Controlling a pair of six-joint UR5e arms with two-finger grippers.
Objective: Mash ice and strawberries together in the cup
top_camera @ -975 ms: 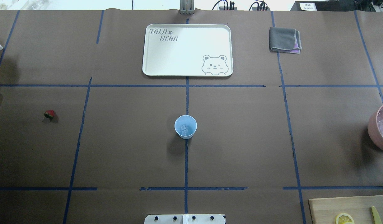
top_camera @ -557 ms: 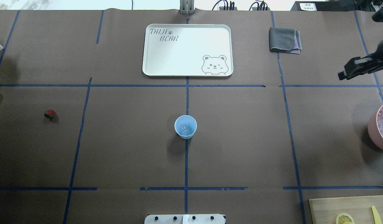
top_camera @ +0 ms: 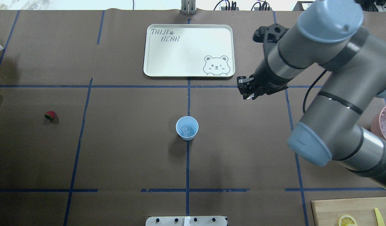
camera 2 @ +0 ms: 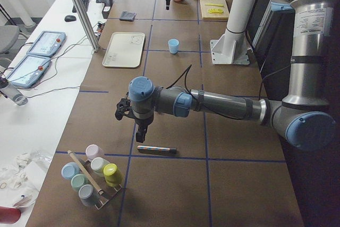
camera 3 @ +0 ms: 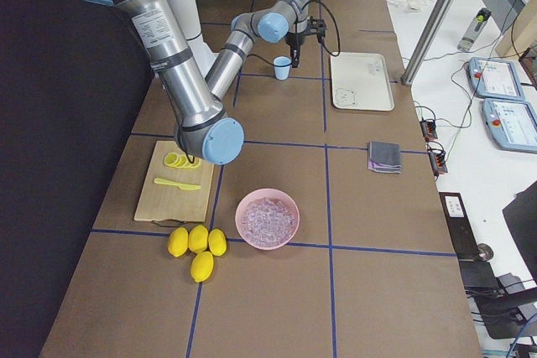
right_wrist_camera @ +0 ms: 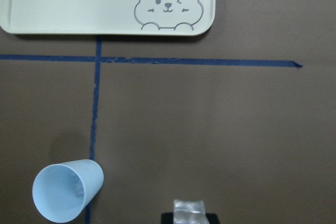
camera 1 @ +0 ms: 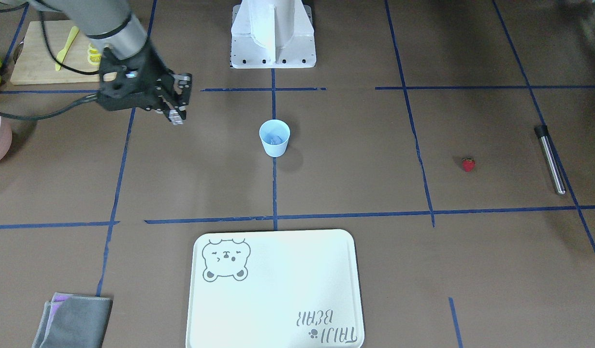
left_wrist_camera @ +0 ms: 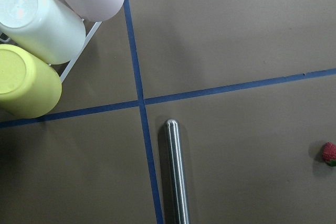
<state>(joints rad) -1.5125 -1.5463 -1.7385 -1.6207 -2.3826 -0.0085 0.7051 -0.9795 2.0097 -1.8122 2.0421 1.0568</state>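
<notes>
One ice lump (right_wrist_camera: 189, 206) sits pinched between the tips of the right gripper (top_camera: 247, 93), whose jaws are closed snug on it. The gripper hangs over the bare table (top_camera: 243, 141), between the tray (top_camera: 180, 53) and the cup (top_camera: 187, 127), but off to the cup's right side and not yet over it. The cup stands upright in the middle of the table, and more ice (top_camera: 186, 129) lies at its bottom. The strawberry (top_camera: 50, 115) lies by itself on the left side, well apart from the cup. The step in hand looks like carrying this lump to the cup. To do it well, the arm should bring the lump right over the middle of the cup's mouth, come down low, and only then let go. That way the lump drops in and does not bounce off the rim or tip the light cup. The left gripper (camera 2: 141, 135) hangs above a metal stick (left_wrist_camera: 176, 174) that lies near the strawberry. Its jaws are wide open.
</notes>
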